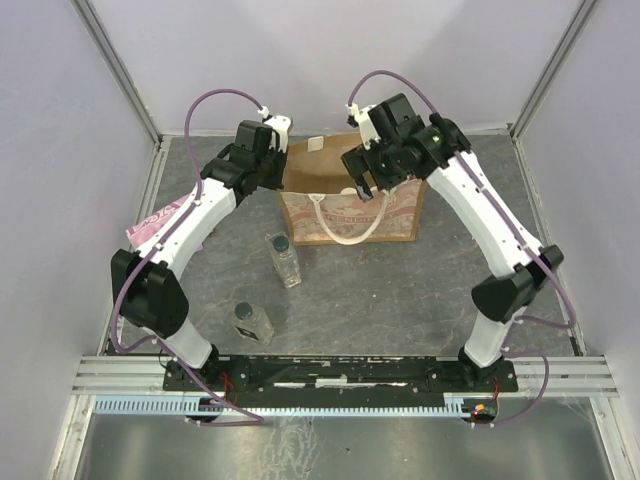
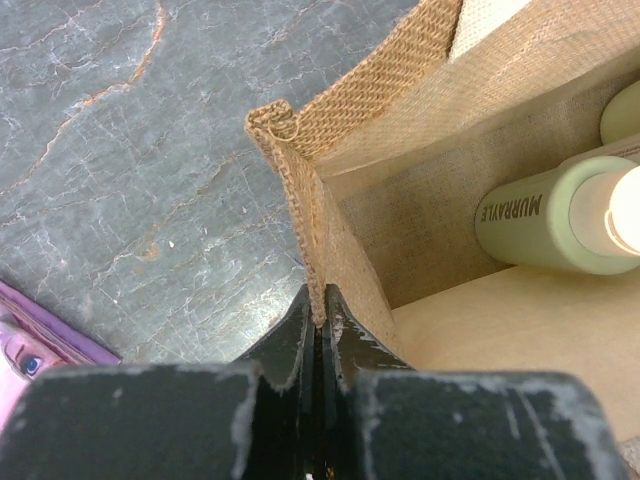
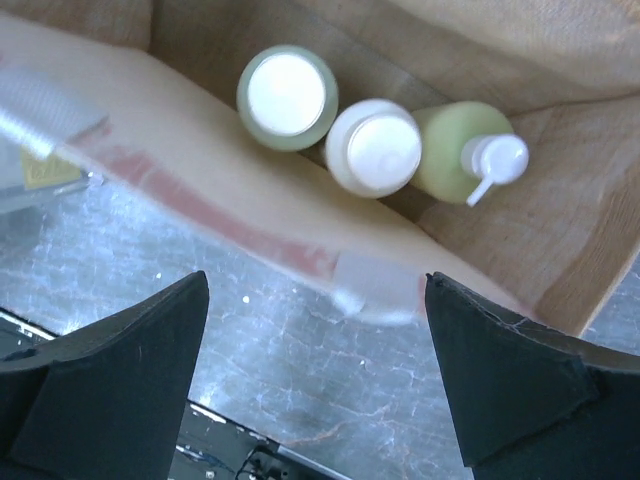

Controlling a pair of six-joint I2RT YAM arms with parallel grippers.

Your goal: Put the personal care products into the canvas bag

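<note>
Top view, bag: the brown bag (image 1: 350,212) stands at the far middle of the bench (image 1: 400,300), mouth up, with a cream rope handle hanging over its patterned front.
Top view, left jaws: at the bag's top left edge, on the end of the left arm (image 1: 190,225).
Top view, right jaws: above the bag's open mouth, on the right arm (image 1: 490,215); this view does not show how far apart they are.
Top view, clear bottles: two with black caps sit on the bench outside the bag. One (image 1: 286,260) is near the bag's front left corner and the other (image 1: 252,322) is closer to the arm bases. I cannot tell whether they are upright or lying.
Top view, pink packet: the pink packet (image 1: 150,225) lies flat at the bench's left side, partly under the left arm.
Left wrist, left jaws: closed tight on the bag's woven top edge (image 2: 300,190) beside a corner, with the fabric pinched between them.
Left wrist, pale green bottles: one (image 2: 545,215), with lettering on its side, is inside the bag. Part of another (image 2: 625,110) shows at the picture's right edge.
Left wrist, pink packet: a corner (image 2: 45,335) shows lower left on the bench (image 2: 120,150).
Right wrist, right jaws: spread wide and holding nothing, above the bag's front rim (image 3: 200,190).
Right wrist, pale green and whitish bottles: three stand upright in a touching row inside the bag. Two have flat cream tops (image 3: 287,97) (image 3: 373,146), and the pump bottle (image 3: 470,160) is on the right.
</note>
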